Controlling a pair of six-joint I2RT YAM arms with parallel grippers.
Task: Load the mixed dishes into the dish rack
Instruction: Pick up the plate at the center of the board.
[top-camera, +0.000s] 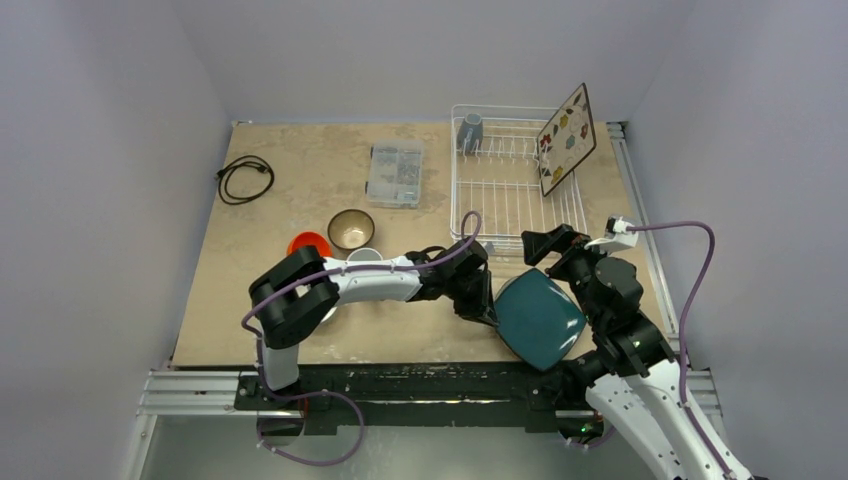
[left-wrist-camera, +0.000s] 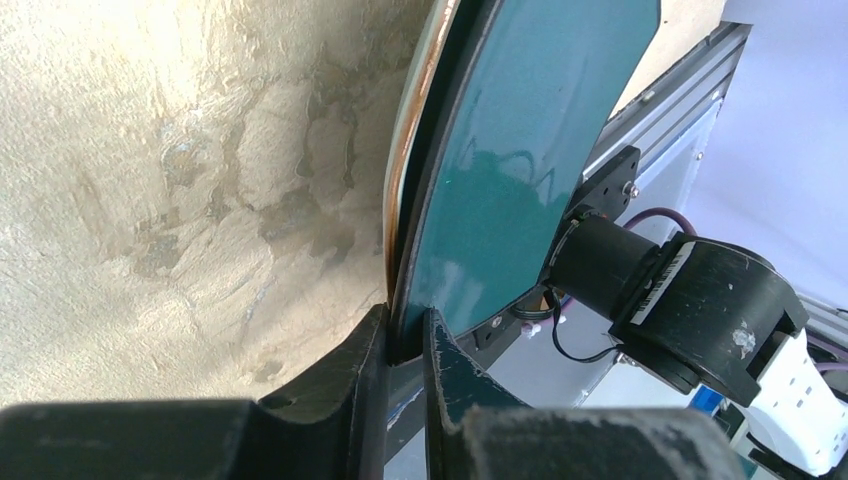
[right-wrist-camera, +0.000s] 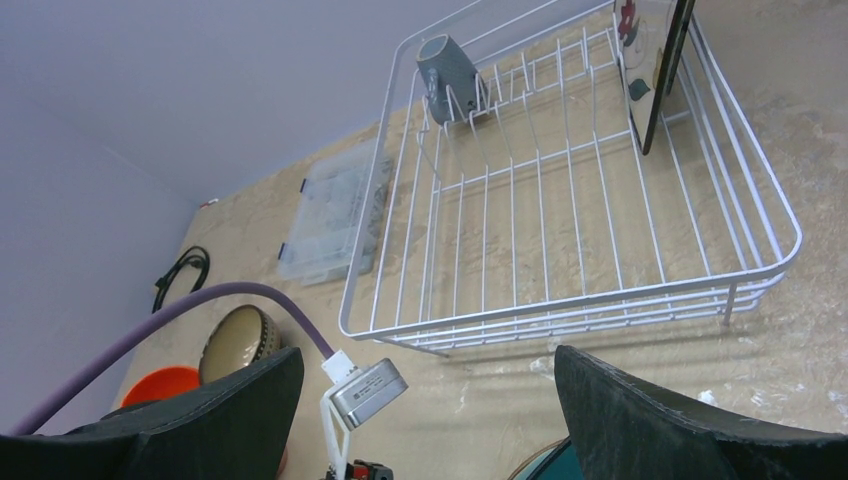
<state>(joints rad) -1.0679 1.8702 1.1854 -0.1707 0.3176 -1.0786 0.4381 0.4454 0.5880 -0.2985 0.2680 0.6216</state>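
The square dark teal plate (top-camera: 540, 320) is tilted up off the table near the front edge, and my left gripper (top-camera: 484, 303) is shut on its left rim. In the left wrist view the two fingers pinch the teal plate (left-wrist-camera: 530, 150) at its edge, with my left gripper (left-wrist-camera: 405, 325) closed tight. My right gripper (top-camera: 553, 245) hovers open just behind the plate, facing the dish rack (top-camera: 453, 170). From the right wrist, my right gripper (right-wrist-camera: 428, 352) holds nothing. The white wire rack (right-wrist-camera: 560, 312) holds a grey-blue mug (right-wrist-camera: 450, 65) and the upright floral plate (right-wrist-camera: 655, 60).
A brown bowl (top-camera: 351, 229), an orange bowl (top-camera: 308, 243) and a white bowl (top-camera: 365, 255) sit just behind my left arm. A clear compartment box (top-camera: 395, 173) lies left of the rack, with a black cable (top-camera: 245, 178) farther left. Metal rails edge the table at front and right.
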